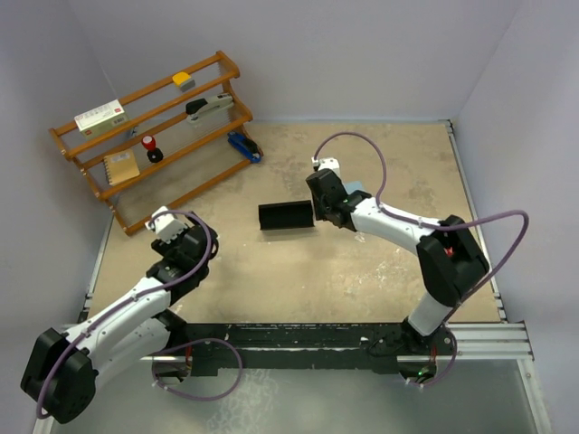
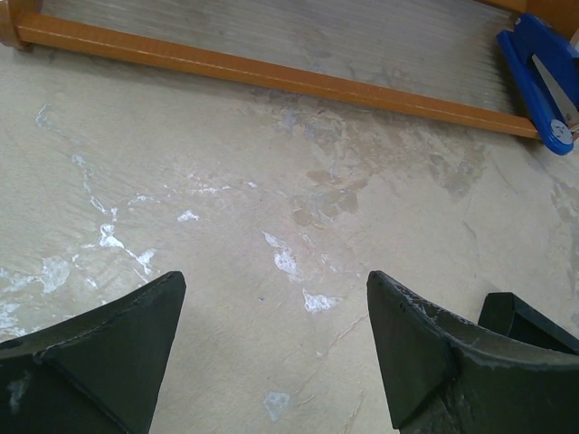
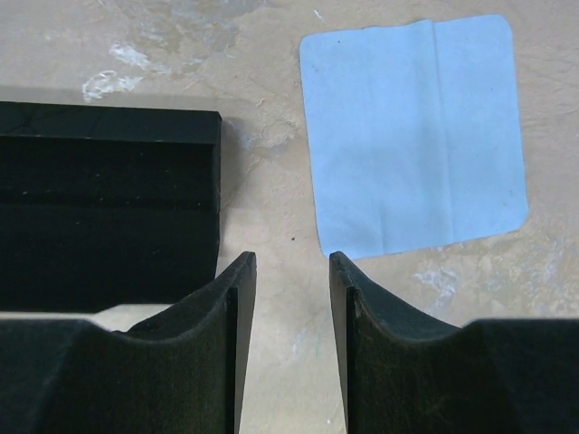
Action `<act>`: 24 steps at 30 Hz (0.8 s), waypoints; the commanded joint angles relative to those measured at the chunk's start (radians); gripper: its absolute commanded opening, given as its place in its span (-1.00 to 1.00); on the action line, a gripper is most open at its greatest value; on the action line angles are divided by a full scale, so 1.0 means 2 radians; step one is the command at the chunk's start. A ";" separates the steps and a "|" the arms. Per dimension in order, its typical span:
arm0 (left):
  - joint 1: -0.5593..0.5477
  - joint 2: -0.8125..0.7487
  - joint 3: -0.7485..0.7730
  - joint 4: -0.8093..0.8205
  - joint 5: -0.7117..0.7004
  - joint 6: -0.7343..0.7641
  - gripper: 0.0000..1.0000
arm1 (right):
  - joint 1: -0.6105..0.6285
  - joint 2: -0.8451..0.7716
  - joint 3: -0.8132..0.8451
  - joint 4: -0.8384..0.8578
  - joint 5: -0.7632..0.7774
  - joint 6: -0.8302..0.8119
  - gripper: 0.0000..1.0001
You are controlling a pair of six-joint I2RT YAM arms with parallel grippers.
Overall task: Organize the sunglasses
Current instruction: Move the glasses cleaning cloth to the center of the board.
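Note:
The sunglasses show in no view. A long black case (image 1: pixel 285 215) lies open at mid-table, and no red shows in the part of its dark inside (image 3: pixel 109 208) that I can see. My right gripper (image 1: pixel 320 213) (image 3: pixel 292 262) hovers just off the case's right end. It is partly open, with only bare table between its fingers. A pale blue cloth (image 3: pixel 412 136) lies flat beyond it, mostly hidden by the arm in the top view (image 1: pixel 355 187). My left gripper (image 1: pixel 161 221) (image 2: pixel 276 280) is wide open and empty over bare table, facing the rack's bottom rail.
A wooden rack (image 1: pixel 154 127) stands at the back left with a box, a notebook, a stapler and small items on its shelves. A blue stapler (image 1: pixel 244 146) (image 2: pixel 543 81) lies at its right foot. The rack's bottom rail (image 2: pixel 271 77) crosses the left wrist view.

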 commanded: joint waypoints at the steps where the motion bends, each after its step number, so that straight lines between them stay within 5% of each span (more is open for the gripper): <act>1: -0.003 -0.016 0.005 0.010 0.000 0.011 0.57 | -0.014 0.031 0.034 0.019 -0.002 -0.014 -0.18; 7: -0.003 -0.024 0.003 0.006 0.003 0.013 0.57 | -0.046 0.076 0.073 0.018 -0.016 -0.021 -0.30; 14: -0.003 -0.017 0.000 0.009 0.004 0.012 0.58 | -0.056 0.110 0.099 0.027 -0.004 -0.027 -1.00; 24: -0.004 -0.020 0.000 0.006 0.004 0.016 0.58 | -0.083 0.171 0.147 0.024 0.001 -0.031 -1.00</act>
